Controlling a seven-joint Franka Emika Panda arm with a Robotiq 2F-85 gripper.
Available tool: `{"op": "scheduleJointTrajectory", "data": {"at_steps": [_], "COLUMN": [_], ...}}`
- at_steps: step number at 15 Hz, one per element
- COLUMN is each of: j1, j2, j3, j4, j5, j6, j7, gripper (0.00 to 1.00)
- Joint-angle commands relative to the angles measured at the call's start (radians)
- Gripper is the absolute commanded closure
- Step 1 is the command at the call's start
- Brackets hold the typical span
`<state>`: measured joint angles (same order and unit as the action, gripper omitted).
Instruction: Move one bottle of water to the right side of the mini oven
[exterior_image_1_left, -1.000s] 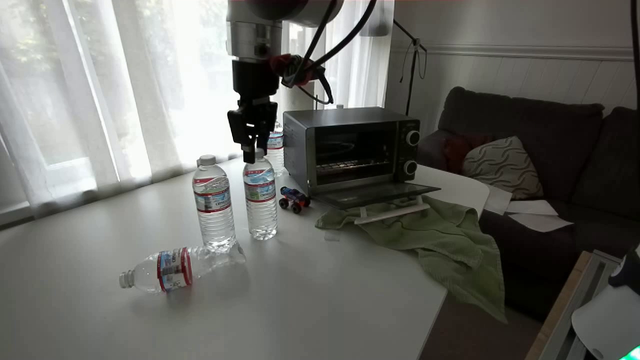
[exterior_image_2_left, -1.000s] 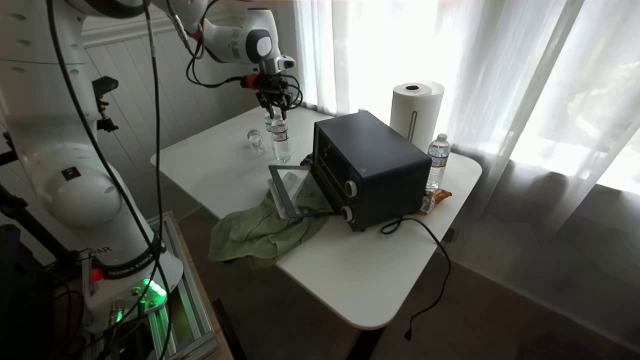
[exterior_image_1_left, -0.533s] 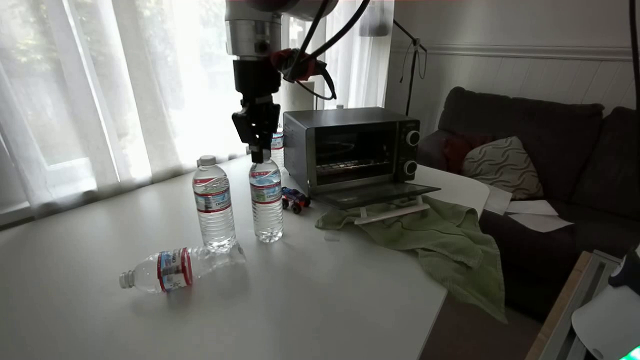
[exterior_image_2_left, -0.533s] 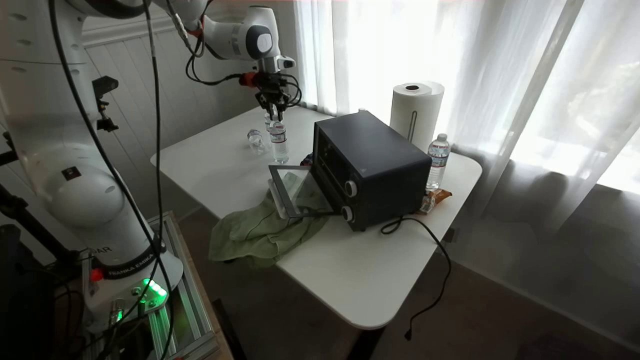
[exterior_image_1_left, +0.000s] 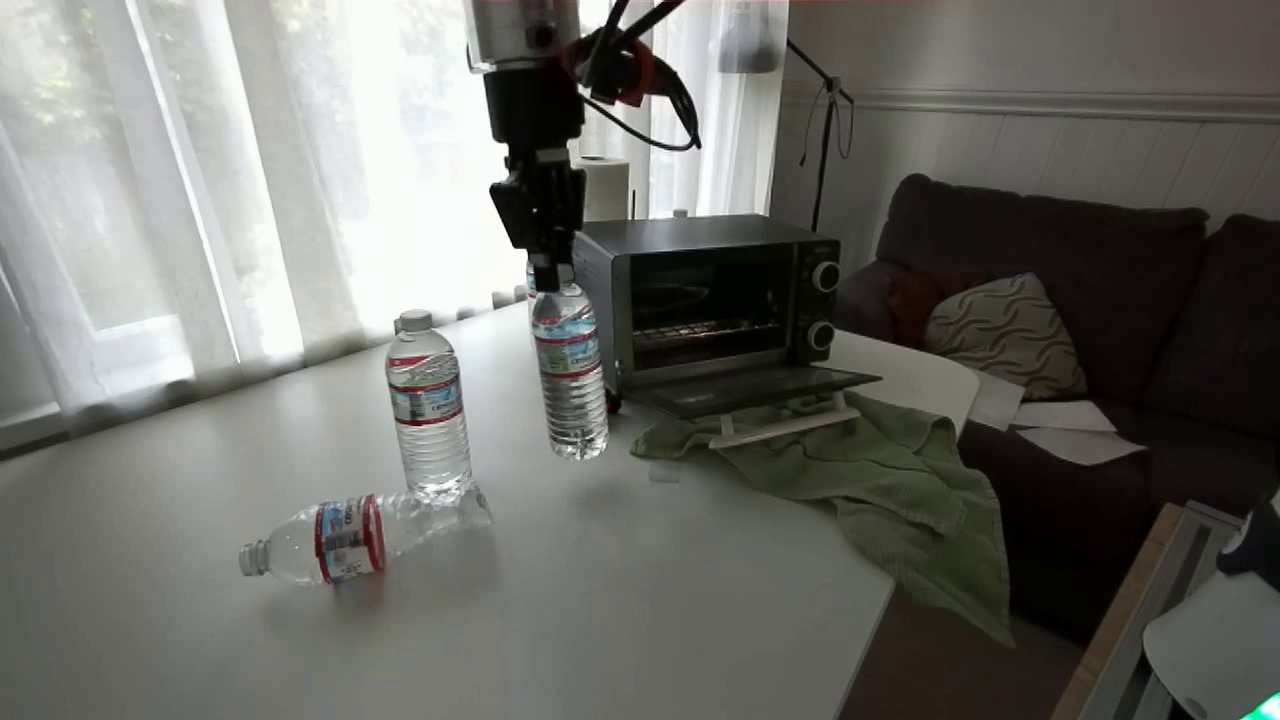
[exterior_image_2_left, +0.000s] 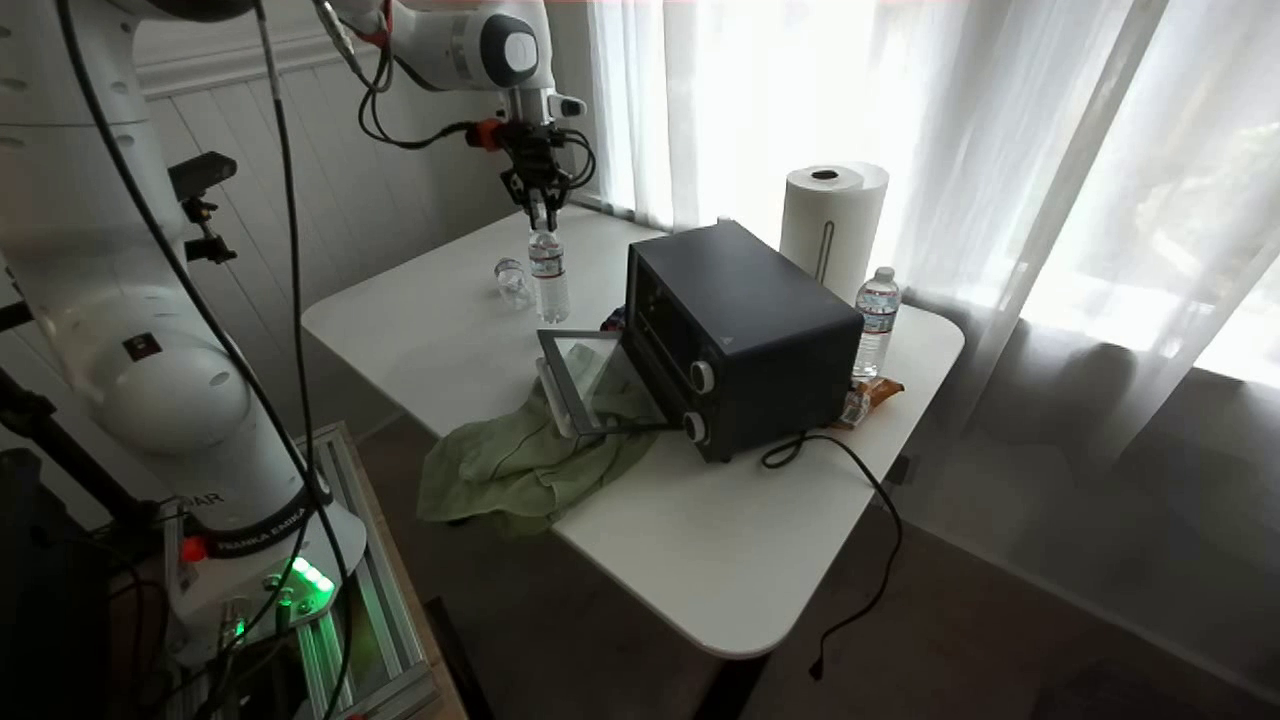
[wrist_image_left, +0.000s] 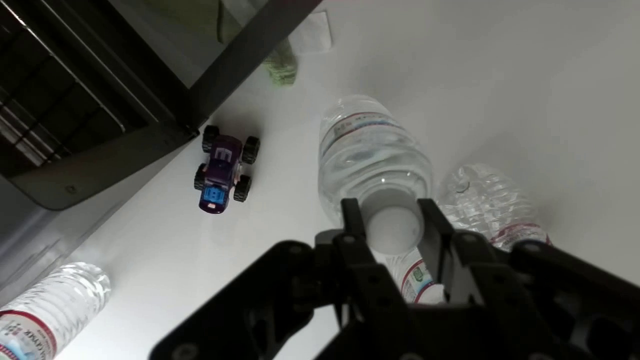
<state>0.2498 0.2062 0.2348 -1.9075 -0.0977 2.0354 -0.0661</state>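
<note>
The bottle of water (exterior_image_1_left: 570, 365) is clear plastic with a white cap and a bluish-white label edged in red. It hangs nearly upright, its base a little above the table; it also shows in an exterior view (exterior_image_2_left: 549, 280) and the wrist view (wrist_image_left: 375, 155). My gripper (exterior_image_1_left: 552, 275) is shut on its cap, one finger on each side, as the wrist view shows (wrist_image_left: 389, 207). The dark grey mini oven (exterior_image_1_left: 710, 235) stands beside the bottle with its glass door (exterior_image_2_left: 600, 385) folded down. The oven's control knobs (exterior_image_2_left: 702, 378) are at one end of its front.
Another bottle (exterior_image_1_left: 428, 400) stands near a bottle lying on its side (exterior_image_1_left: 345, 540). A further bottle (exterior_image_2_left: 876, 325) stands past the oven's knob end, by a snack wrapper (exterior_image_2_left: 868, 402) and power cord (exterior_image_2_left: 860, 465). A toy truck (wrist_image_left: 221, 170), green towel (exterior_image_2_left: 530, 460) and paper roll (exterior_image_2_left: 832, 225) are near the oven.
The bottle was standing on the table and is now lifted off it in my gripper. Gripper and bottle have moved up and toward the oven in an exterior view.
</note>
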Motion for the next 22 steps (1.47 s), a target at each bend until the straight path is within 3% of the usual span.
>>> {"op": "scheduleJointTrajectory", "data": {"at_steps": [1,11,17,22], "j1": [-0.011,-0.042,-0.101,-0.194], "j2": [-0.135,-0.395,-0.552,-0.592], "j3": [-0.003,-0.035,-0.104,-0.194], "j4": [-0.028,-0.028,-0.066,-0.055], "j5": [0.034,0.074,0.061,0.052], "j6": [-0.108,-0.385,-0.428,-0.422], "j7": [0.011,-0.002,0.038,0.061], "gripper": [0.92,0.92,0.92,0.92]}}
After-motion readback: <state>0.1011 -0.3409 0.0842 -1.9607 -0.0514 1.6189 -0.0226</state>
